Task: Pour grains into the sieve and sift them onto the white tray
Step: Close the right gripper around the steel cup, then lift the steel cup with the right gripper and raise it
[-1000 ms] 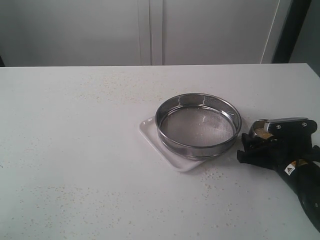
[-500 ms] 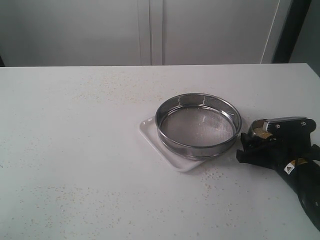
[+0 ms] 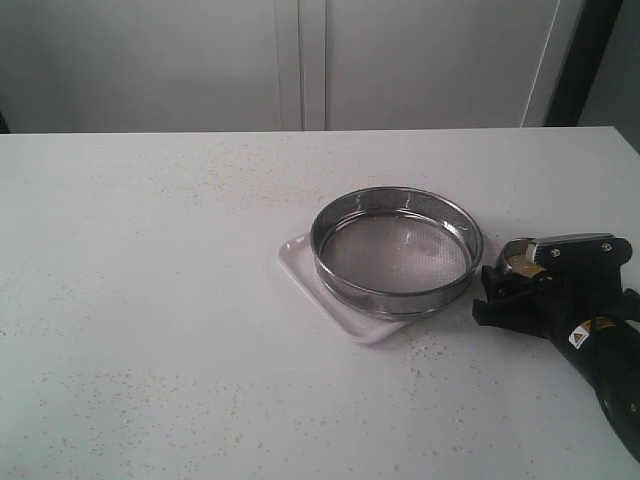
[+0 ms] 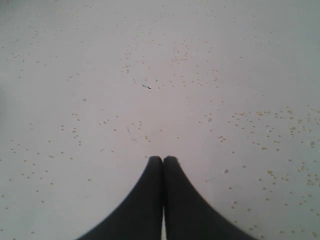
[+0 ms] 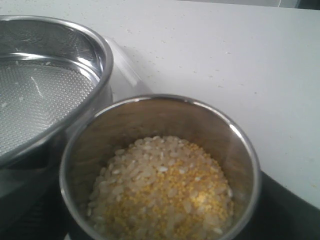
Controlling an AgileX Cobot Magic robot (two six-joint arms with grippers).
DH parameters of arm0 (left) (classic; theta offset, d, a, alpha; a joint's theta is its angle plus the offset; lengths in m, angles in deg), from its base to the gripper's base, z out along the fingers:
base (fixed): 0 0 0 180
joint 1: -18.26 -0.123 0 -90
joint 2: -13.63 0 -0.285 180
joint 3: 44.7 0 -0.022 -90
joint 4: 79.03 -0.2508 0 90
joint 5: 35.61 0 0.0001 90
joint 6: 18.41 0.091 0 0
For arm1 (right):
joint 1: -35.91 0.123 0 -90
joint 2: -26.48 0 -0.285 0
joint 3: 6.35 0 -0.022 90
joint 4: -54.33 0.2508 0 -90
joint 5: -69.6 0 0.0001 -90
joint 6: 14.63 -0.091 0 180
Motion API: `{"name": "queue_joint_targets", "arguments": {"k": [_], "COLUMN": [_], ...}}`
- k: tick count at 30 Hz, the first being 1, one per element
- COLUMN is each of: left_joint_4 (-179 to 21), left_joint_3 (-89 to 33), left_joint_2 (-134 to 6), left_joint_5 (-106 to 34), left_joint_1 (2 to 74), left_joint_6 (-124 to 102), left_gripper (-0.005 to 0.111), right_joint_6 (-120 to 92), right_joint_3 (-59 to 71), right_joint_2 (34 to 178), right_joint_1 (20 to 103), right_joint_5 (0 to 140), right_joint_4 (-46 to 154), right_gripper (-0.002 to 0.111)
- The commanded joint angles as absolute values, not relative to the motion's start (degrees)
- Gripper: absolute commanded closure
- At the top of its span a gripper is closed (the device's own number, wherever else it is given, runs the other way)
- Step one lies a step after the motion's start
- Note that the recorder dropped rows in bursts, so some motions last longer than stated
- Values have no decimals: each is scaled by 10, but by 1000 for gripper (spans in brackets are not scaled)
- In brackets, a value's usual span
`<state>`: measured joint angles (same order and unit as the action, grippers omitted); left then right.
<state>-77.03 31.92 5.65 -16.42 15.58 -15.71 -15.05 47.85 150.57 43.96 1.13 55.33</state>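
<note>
The sieve point(image 3: 396, 297), round with a shiny steel wall and mesh bottom, rests on the white tray point(image 3: 300, 255), which it mostly covers. Its mesh point(image 5: 45, 90) holds only a few stray bits. To its right, my right gripper point(image 3: 512, 285) is shut on a small steel cup point(image 3: 522, 250) held upright, close beside the sieve's wall. The grains point(image 5: 160, 195), pale whitish ones over golden-yellow granules, fill the lower part of the cup point(image 5: 235, 145). My left gripper point(image 4: 163, 160) is shut and empty over bare tabletop, and it does not show in the exterior view.
Stray yellow specks point(image 4: 190, 55) are scattered over the white table point(image 3: 150, 300). A corner of the tray point(image 5: 127, 75) shows behind the sieve's rim. A grey wall point(image 3: 300, 60) rises behind the table's far edge.
The right gripper and the cup have shifted by a hair toward the sieve. Nothing else has moved.
</note>
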Motion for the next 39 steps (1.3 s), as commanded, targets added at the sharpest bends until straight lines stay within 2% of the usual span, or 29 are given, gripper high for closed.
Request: {"name": "queue_joint_targets", "arguments": {"k": [1, 24, 39], "left_joint_4": [-769, -769, -769], "left_joint_3": [325, 325, 325], "left_joint_2": [58, 58, 58], "left_joint_5": [-156, -156, -156], "left_joint_1": [155, 155, 155], "left_joint_6": [-156, -156, -156], "left_gripper": [107, 107, 107], "right_joint_6": [-146, -209, -209], "right_joint_3": [480, 482, 482], "right_joint_2": [1508, 1504, 1400], "right_joint_1": [442, 442, 442], "right_joint_5": [28, 29, 110], "right_joint_4": [543, 543, 553], "right_gripper": [108, 108, 108]}}
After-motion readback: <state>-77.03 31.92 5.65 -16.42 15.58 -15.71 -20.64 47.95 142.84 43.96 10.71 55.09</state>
